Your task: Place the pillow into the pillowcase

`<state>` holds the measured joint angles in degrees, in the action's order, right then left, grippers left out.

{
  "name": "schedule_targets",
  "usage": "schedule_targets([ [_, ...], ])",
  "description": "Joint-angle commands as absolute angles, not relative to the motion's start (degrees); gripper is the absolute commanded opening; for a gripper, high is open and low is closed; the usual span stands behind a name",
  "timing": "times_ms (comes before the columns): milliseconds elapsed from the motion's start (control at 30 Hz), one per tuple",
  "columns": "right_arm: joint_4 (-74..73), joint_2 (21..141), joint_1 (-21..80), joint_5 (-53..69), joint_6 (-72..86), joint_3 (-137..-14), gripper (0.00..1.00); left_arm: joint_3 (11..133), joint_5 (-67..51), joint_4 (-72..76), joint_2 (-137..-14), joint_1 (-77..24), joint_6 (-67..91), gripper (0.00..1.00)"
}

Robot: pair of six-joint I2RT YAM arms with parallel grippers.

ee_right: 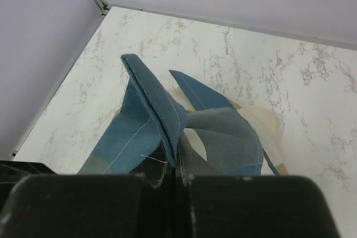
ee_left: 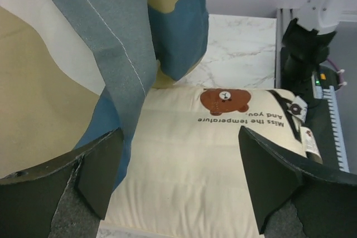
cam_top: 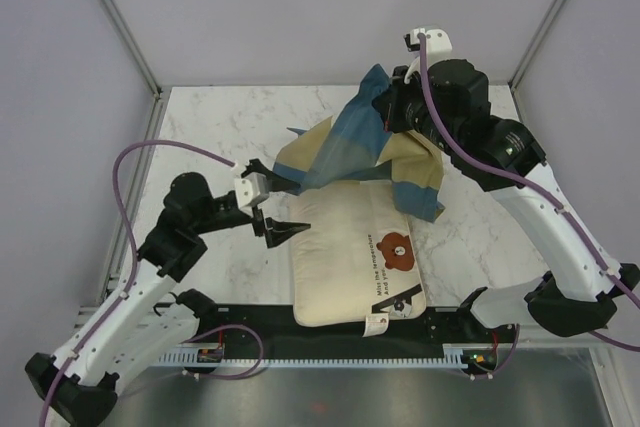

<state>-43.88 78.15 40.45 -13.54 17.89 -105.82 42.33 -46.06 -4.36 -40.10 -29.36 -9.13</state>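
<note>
**While one hem is pinched, the pillow (cam_top: 340, 267) lies outside**

Because the right gripper (ee_right: 175, 165) clamps only one fold of the pillowcase (cam_top: 345, 152), its mouth may hang closed; the left gripper (cam_top: 280, 227), spread wide beside it, could snag both layers. The pillow lies at the bench's (cam_top: 200, 127) near edge, its far end under draped cloth.

One pillow (cam_top: 345, 267). One pillowcase (cam_top: 345, 152). Two hands: left hand (cam_top: 285, 229), right hand (ee_right: 174, 174). One tabletop (cam_top: 220, 137). One bear face (cam_top: 398, 250) on pillow.
</note>
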Motion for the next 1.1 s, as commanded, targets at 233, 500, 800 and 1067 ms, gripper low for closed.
schedule_targets([
  [233, -42.5, 77.8, 40.1, -10.8, 18.9, -108.7, 0.0, 44.8, -18.6, -2.2, -42.4, -34.7, -13.9, 0.89],
  [500, -42.4, 78.1, 40.1, -8.7, 19.7, -109.6, 0.0, 45.3, -19.1, -0.3, -46.1, -34.7, -13.1, 0.72],
  [800, -42.5, 76.6, 40.1, -7.7, 18.9, -110.5, 0.0, 48.3, -18.1, 0.4, -49.1, -34.9, -12.1, 0.03],
  [1067, -40.3, 65.6, 40.1, -7.8, 16.3, -101.8, 0.02, 61.0, -12.3, -19.5, -39.1, -34.9, -11.3, 0.02],
])
